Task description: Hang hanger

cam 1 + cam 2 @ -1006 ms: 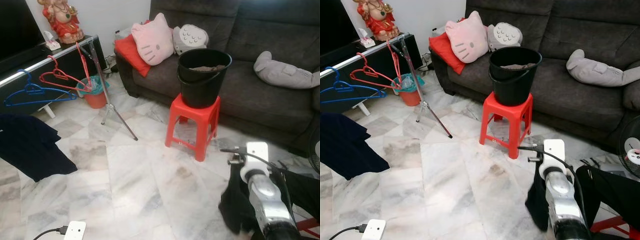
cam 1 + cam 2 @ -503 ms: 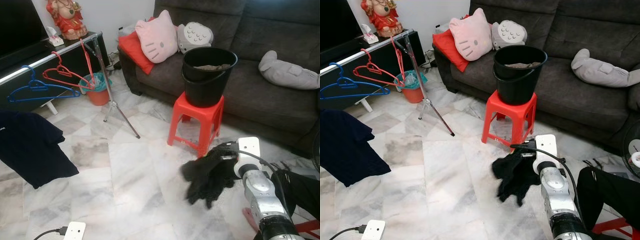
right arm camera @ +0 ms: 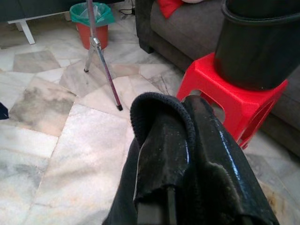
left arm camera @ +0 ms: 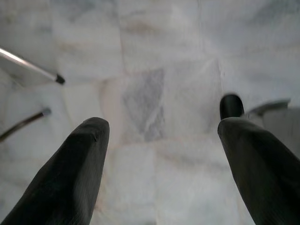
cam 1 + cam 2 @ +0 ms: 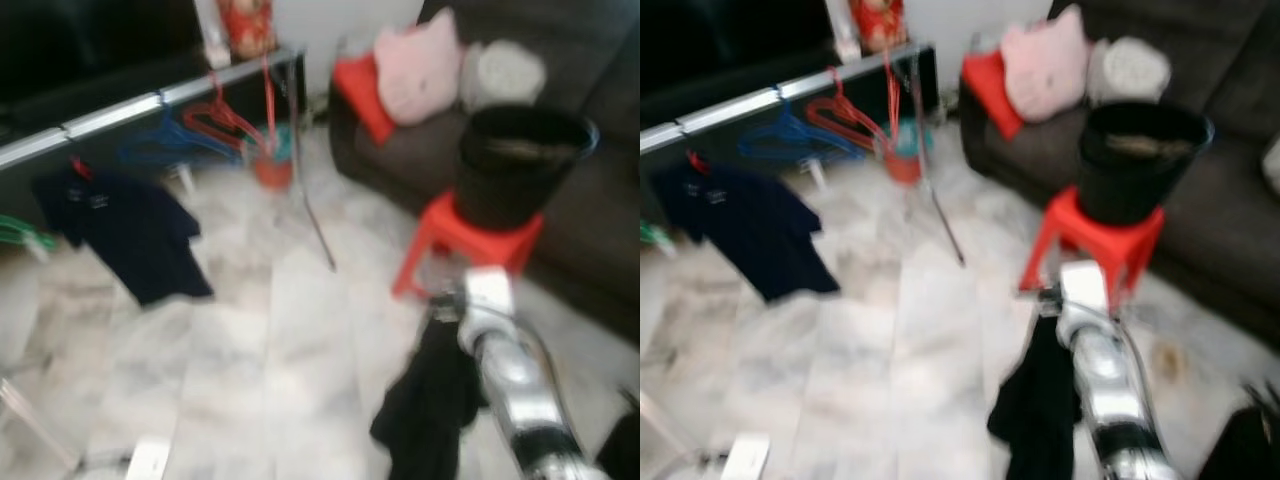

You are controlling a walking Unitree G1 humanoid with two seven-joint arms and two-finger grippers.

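My right gripper (image 3: pixel 186 117) is shut on a black garment (image 5: pixel 430 405), which hangs limp from it over the floor in front of the red stool; the cloth drapes over the fingers (image 3: pixel 164 154). A metal rail (image 5: pixel 110 110) at the back left carries a blue hanger (image 5: pixel 160 145), a red hanger (image 5: pixel 225 120) and a dark navy T-shirt (image 5: pixel 130 225). My left gripper (image 4: pixel 159 126) is open over bare marble floor with nothing between its fingers. The eye views are blurred.
A black bucket (image 5: pixel 520 160) stands on a red stool (image 5: pixel 470 240) before a dark sofa (image 5: pixel 1230 230) with a pink cushion (image 5: pixel 420 75). An orange bin (image 5: pixel 270 165) and a slanted stand leg (image 5: pixel 315 215) are near the rail. A white part of my left arm shows over the floor.
The whole view has swung and blurred, so the camera moved; more of the rail and T-shirt shows. The black garment, bunched out ahead half a second ago, now hangs straight down from my right gripper.
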